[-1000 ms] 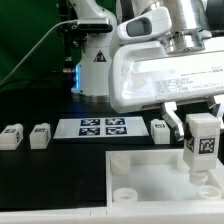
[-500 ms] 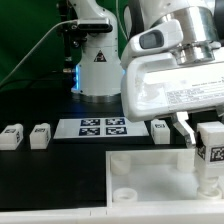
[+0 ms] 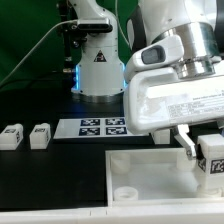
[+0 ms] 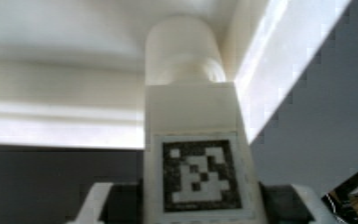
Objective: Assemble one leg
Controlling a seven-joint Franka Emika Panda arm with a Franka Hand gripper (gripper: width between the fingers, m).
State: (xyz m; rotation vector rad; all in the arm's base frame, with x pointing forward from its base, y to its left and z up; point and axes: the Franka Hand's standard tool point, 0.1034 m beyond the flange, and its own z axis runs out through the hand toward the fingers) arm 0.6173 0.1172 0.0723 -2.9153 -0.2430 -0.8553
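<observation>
Black tabletop, green backdrop behind, arm's white base tower with a blue glow at the back. White two-finger tool is at the exterior view's right edge, closed narrow on the small white stubby plastic leg with the black-and-white square tag. Wrist view confirms the grip: a finger pad on each side of the block, tag facing the lens, body running away from the camera to a rounded end. Leg is upright, its lower end in the front-right socket of the large white square panel with round corner sockets. My read: upright hold lets the free end go straight down into a socket, and gripping near the tagged end leaves the mating end clear. The front-right socket is the target. The two clearly visible round sockets are near the panel's left side in the exterior view, well apart from the leg. One spare white tagged block and a second spare block sit side by side at the exterior view's left, next to the thin flat white marker board. Likely parked there so the panel is unobstructed. Step in hand looks like insertion; the leg's end is already in the socket. Next move is to open the gripper and let go of the leg, since it is already in the hole.
</observation>
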